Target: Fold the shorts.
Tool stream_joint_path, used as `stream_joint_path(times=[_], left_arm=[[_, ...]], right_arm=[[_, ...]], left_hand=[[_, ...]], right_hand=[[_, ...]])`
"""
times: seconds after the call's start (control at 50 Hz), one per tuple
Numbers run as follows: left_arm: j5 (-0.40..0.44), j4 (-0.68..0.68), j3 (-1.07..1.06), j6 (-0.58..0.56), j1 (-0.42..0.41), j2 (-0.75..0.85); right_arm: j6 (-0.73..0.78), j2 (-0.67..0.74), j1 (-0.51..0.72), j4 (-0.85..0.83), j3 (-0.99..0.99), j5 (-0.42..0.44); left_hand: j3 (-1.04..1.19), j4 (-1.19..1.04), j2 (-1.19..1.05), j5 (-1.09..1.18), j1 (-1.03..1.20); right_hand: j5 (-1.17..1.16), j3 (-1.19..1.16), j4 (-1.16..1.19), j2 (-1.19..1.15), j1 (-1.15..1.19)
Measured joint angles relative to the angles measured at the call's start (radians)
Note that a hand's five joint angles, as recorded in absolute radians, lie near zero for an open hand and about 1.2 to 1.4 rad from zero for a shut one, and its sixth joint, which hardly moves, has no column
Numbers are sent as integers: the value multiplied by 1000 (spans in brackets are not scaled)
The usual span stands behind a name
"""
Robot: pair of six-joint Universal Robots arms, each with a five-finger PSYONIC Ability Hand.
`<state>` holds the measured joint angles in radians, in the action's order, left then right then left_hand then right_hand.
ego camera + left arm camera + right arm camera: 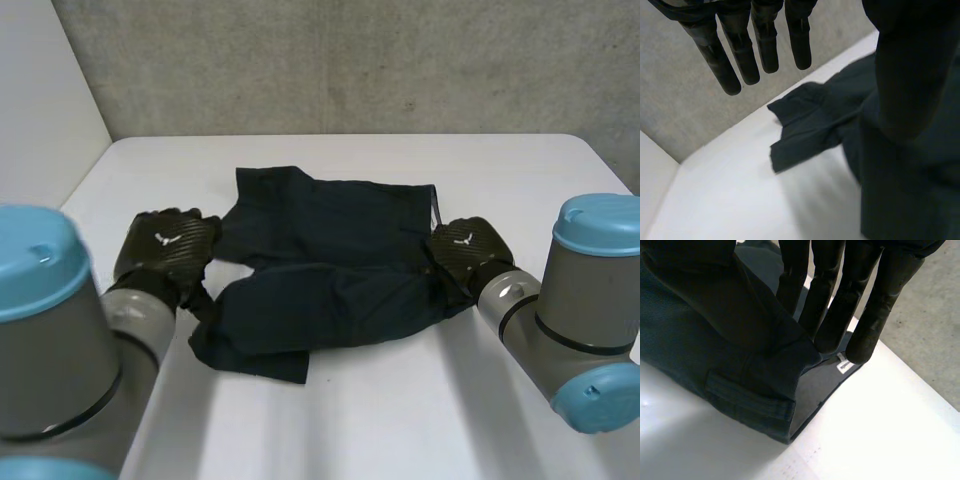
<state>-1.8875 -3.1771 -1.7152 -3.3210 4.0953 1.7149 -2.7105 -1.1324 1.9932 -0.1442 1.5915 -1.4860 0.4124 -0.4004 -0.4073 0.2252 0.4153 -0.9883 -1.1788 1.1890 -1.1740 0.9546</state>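
Two hands flank the shorts (330, 270) in the head view: the shorts lie rumpled mid-desk (400, 420), their near part folded over, with the left hand (165, 250) at their left edge and the right hand (468, 248) at their right edge. In the left wrist view you see that hand's fingers (742, 55) straight and apart above the desk, holding nothing, the shorts beside them. In the right wrist view, straight fingers (832, 305) pinch a raised fold of the shorts against the thumb.

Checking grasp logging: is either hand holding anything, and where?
Right hand pinches the shorts at the waistband edge, near the belt loop; left hand is open, holding nothing.
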Motion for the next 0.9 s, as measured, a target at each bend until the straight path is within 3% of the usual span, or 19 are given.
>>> stream_joint_path(times=[0.12,0.22,0.4,0.48,0.58,0.64,0.68,0.7,0.74,0.82,0.9], left_arm=[[22,80,-62,182,9,-47],[55,108,-91,244,46,-32],[262,119,-111,308,175,62],[311,115,-101,335,195,91],[317,110,-64,356,193,161],[313,109,-40,358,187,198],[311,109,-29,358,184,213],[305,109,-9,356,178,231],[298,110,6,352,173,232],[279,121,50,335,168,177],[268,161,121,261,171,19]], right_arm=[[-9,1,-1,-18,-3,-4],[-9,-1,0,-20,3,-2],[-7,-4,0,-20,21,0],[-6,-6,0,-21,26,1],[-6,-12,1,-20,30,0],[-6,-18,1,-19,29,-1],[-4,-26,1,-18,28,-1],[1,-44,0,-14,23,-1],[6,-64,-1,-8,18,-1],[37,-131,-2,27,-1,0],[104,-235,-1,110,-61,5]], left_hand=[[69,-84,-73,88,69],[168,-185,-174,185,178],[190,-199,-194,197,194],[180,-187,-183,185,187],[193,-201,-198,199,200],[359,-354,-364,351,369],[359,-354,-364,351,369],[737,-758,-750,735,725],[765,-789,-774,741,725],[771,-793,-780,741,725],[771,-794,-783,741,725]], right_hand=[[0,0,0,0,0],[0,0,0,0,0],[0,0,0,0,0],[0,0,0,0,0],[0,0,0,0,0],[0,0,0,0,0],[0,0,0,0,0],[0,0,0,0,0],[0,0,0,0,0],[0,0,0,0,0],[0,0,0,0,0]])
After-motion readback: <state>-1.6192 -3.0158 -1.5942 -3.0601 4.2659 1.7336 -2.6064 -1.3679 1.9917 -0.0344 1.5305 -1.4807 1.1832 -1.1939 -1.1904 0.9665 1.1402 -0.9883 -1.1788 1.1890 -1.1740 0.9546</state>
